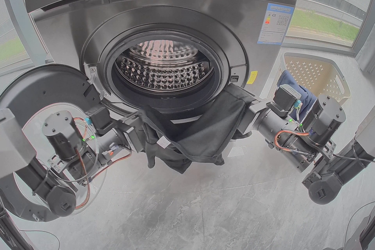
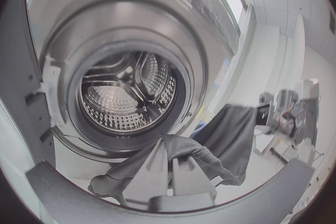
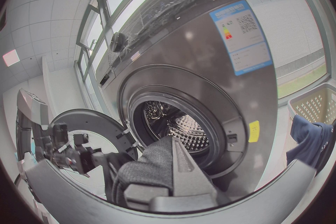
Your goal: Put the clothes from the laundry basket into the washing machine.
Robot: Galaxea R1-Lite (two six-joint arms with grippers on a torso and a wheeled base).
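Garment [image 1: 203, 131], dark: slung as a sagging band between both arms, long axis running side to side across the washing machine [image 1: 250, 24] front, just below the rim of the open drum [image 1: 164, 67]. Left gripper [image 1: 137, 129]: jaws pinching one end. Right gripper [image 1: 239, 108]: jaws pinching the other end, held slightly higher. Drum mouth lies ahead of and above both holds; the likely call is a joint lift forward. Laundry basket [image 1: 336, 79], to the right, holds a blue garment [image 1: 302, 96].
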